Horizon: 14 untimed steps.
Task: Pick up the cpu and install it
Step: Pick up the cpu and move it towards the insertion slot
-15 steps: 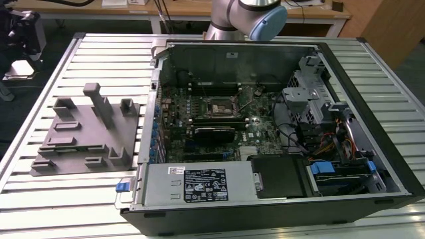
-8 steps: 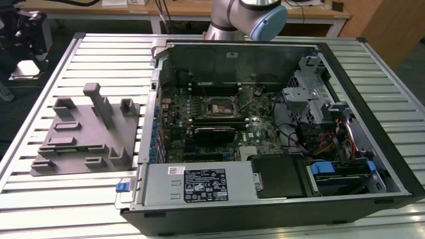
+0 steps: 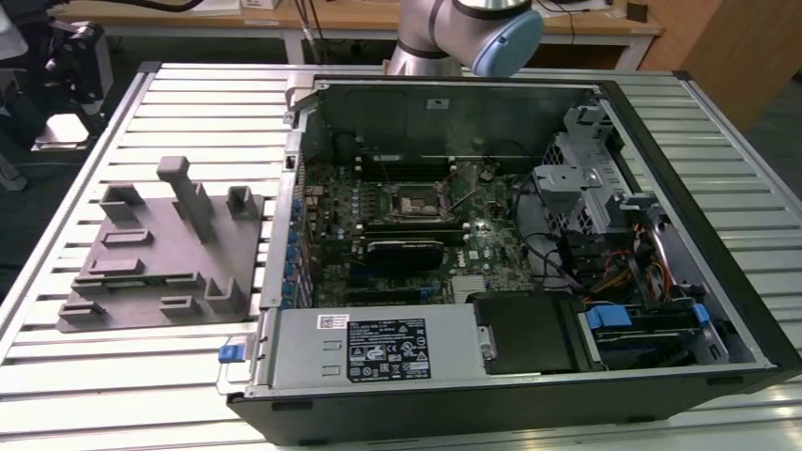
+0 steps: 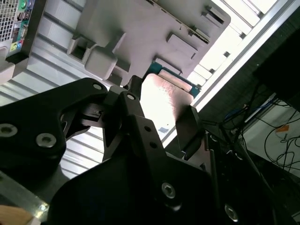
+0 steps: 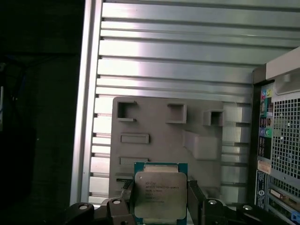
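The cpu [image 5: 160,194], a flat square chip with a silver-grey metal top and a green rim, sits between my gripper's [image 5: 159,200] two black fingers [image 5: 194,199], high above the table. In the second wrist view the gripper [image 4: 161,115] is shut on the cpu [image 4: 161,96], whose shiny face catches the light. The grey plastic fixture block [image 5: 164,136] lies well below the held chip. In the exterior view, the motherboard socket [image 3: 418,200] is a black-framed square inside the open computer case [image 3: 701,282].
The fixture block [image 3: 163,254] lies on the slatted metal table [image 3: 188,103] at the exterior view's left of the case. The arm [image 3: 470,28] rises behind the case. A power supply [image 3: 376,348], drive cage [image 3: 589,178] and cables crowd the case interior.
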Each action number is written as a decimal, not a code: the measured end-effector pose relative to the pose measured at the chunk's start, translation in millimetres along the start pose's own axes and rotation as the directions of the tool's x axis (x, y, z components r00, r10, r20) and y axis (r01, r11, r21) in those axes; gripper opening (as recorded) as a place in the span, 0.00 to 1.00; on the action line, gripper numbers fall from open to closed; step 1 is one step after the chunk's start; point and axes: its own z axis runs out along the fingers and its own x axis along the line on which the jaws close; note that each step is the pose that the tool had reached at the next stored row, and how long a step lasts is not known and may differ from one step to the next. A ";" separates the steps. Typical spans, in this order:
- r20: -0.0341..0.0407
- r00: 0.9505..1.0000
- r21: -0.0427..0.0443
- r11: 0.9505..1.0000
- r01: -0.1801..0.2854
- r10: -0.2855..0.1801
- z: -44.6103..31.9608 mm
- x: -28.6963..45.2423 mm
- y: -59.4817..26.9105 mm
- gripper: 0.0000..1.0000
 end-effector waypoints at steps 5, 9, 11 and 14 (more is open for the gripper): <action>0.000 1.000 0.000 1.000 0.000 0.000 -0.1 -5.4 -0.2 0.54; 0.000 1.000 0.000 1.000 0.000 0.000 -0.1 -7.0 -0.3 0.54; 0.000 1.000 0.000 1.000 0.000 0.000 -0.2 -7.8 -0.3 0.54; 0.000 1.000 0.000 1.000 0.000 0.000 -0.1 -8.7 -0.4 0.54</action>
